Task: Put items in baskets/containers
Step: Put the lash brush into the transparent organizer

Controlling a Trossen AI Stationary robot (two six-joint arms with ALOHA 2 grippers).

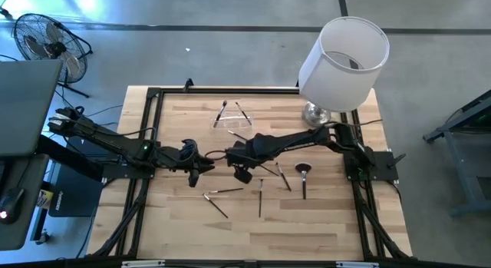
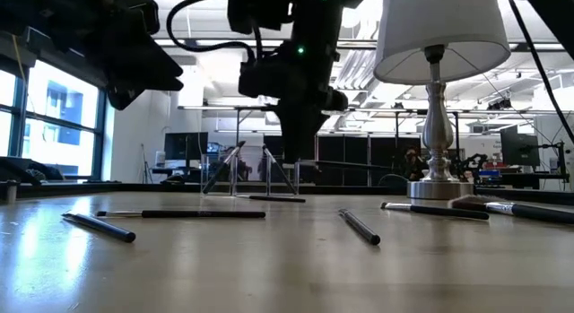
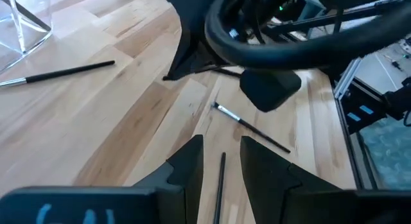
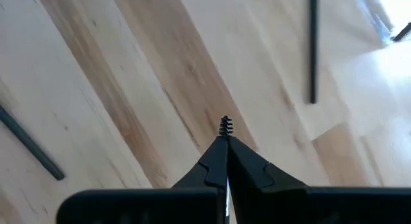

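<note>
Fingers of the right gripper [image 4: 225, 137] pinch a thin spiral-bristled brush [image 4: 225, 126] above the pale wood-grain desk [image 1: 322, 222], the left gripper [image 3: 221, 161] gapes over a slim dark brush [image 3: 219, 185], and the clear holder [image 1: 232, 120] stands beyond.

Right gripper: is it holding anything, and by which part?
Yes. The right gripper is shut on a thin spiral-tipped brush, clamped just below its head, so only the small bristle tip shows beyond the fingertips.
</note>
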